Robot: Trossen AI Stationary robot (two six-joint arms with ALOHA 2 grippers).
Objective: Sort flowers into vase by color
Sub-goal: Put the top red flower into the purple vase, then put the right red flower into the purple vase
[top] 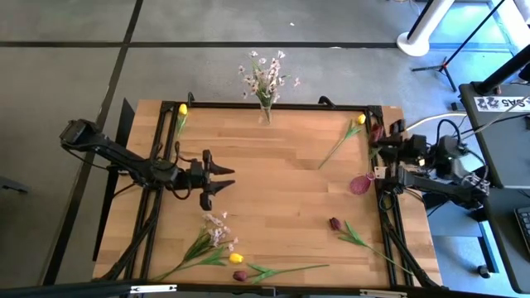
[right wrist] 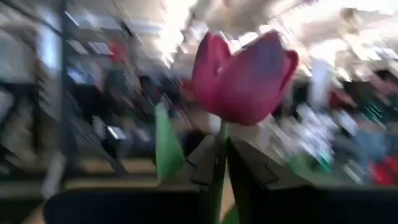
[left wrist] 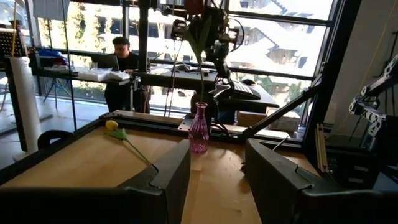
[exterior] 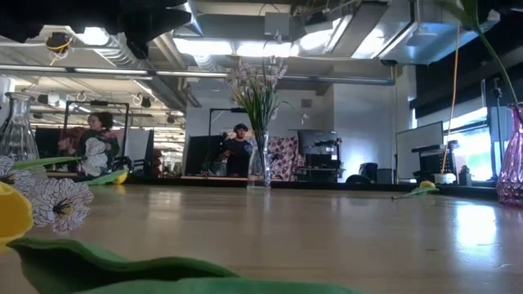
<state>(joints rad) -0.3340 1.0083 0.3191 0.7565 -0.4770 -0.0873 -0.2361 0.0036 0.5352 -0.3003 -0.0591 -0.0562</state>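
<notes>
My right gripper (right wrist: pixel 219 171) is shut on a dark maroon tulip (right wrist: pixel 244 76), above the pink vase (top: pixel 360 184) at the table's right edge. The left wrist view shows its stem (left wrist: pixel 200 74) reaching down to the vase's mouth (left wrist: pixel 199 106). My left gripper (top: pixel 222 178) is open and empty over the table's left middle. A clear vase (top: pixel 265 112) with pale pink-white sprays (top: pixel 265 79) stands at the far edge. Two yellow tulips (top: pixel 182 109) (top: pixel 359 120) lie at the far corners. A maroon tulip (top: pixel 335 223), a pale spray (top: pixel 217 232), a yellow tulip (top: pixel 237 258) and another maroon tulip (top: pixel 240 275) lie near the front. My right gripper pinches the tulip's green stem (right wrist: pixel 217 149) between its two fingers, a little below the blossom. The fingers come level from the table's right side and lie across the stem. The tulip stands upright, blossom above the fingers, stem hanging down to the pink vase.
A second clear glass vase (exterior: pixel 16 126) stands at the left in the low view. A black frame runs around the wooden table (top: pixel 273 165), whose middle is bare. People sit at desks in the room beyond.
</notes>
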